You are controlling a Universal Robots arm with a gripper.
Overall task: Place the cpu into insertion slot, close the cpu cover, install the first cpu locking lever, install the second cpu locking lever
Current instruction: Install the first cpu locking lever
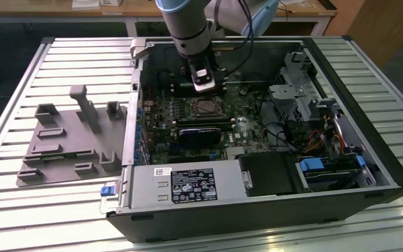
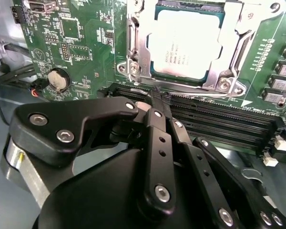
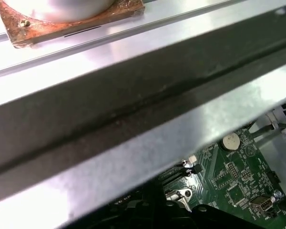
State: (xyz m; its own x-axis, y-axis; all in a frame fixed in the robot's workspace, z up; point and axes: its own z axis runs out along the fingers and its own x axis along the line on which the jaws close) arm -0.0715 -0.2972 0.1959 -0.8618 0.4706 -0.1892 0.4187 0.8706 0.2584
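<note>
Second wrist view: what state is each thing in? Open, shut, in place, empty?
cpu: in place, lying flat in its socket.
cpu cover: down, framing the cpu.
claw: shut, holding nothing, tip close beside the cover's edge.
coin battery: seated in its round holder.
computer case: side panel off, inside open.

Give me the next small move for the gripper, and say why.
Probably ease the gripper forward onto the lever beside the cover's near corner. The cpu is already seated and the cover lies flat over its edges. The fingers are shut and empty, just short of that corner, so the lever looks like the nearest unfinished step.
</note>
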